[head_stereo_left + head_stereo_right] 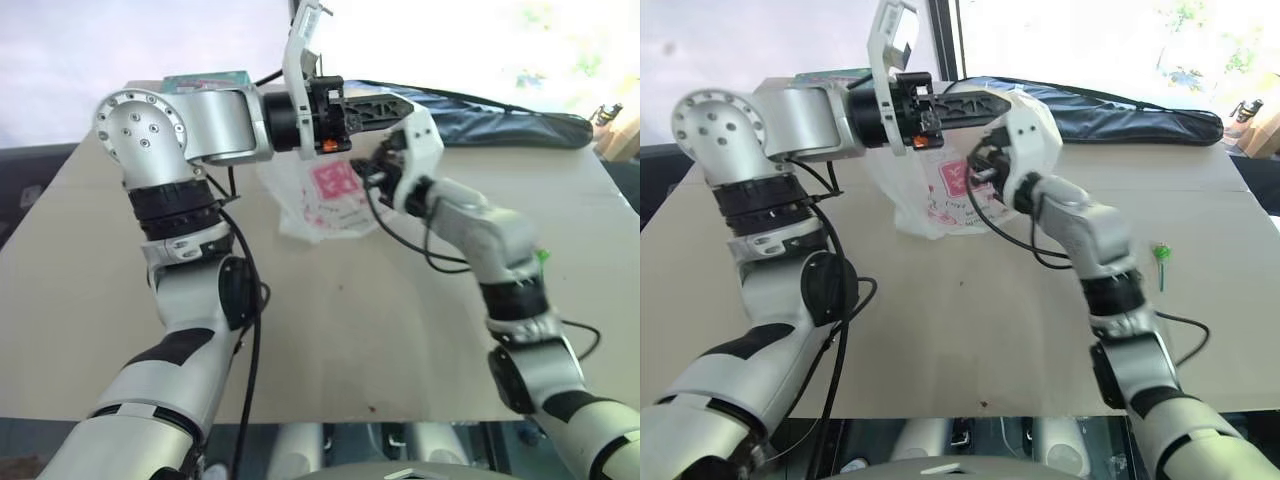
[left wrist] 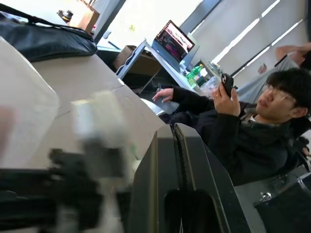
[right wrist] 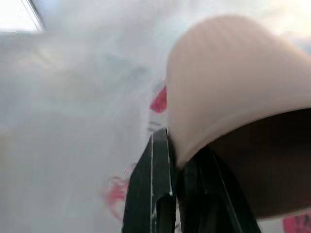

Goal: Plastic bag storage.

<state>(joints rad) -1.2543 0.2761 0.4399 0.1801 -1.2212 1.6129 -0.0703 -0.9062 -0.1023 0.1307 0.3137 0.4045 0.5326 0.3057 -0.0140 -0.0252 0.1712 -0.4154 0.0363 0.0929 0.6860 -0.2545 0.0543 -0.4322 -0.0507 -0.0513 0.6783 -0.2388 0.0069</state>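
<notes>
- Plastic bag [image 1: 940, 200]: thin, translucent white, red/pink print facing the camera; bunched upright on the cardboard-covered table [image 1: 970, 330], toward its far middle, under and between the two grippers.
- Left gripper [image 1: 985, 106]: lies level above the bag's top, pointing toward the robot's right; black fingers [image 2: 180, 160] pressed together. Whether any film is caught between them cannot be told.
- Right gripper [image 3: 167, 194]: pushed against the bag's printed side from the robot's right; fingers clenched, with white film and red print directly ahead of the tips. A peach-coloured rounded form [image 3: 233, 87] sits just beside them, unidentified.
- Black zippered racket cover [image 1: 1120, 118]: lying along the table's far edge, behind the bag.
- Green box [image 1: 205, 82]: far left, behind the left arm.
- Person in dark clothing [image 2: 233, 126]: seated beyond the table, holding a phone [image 2: 227, 83].
</notes>
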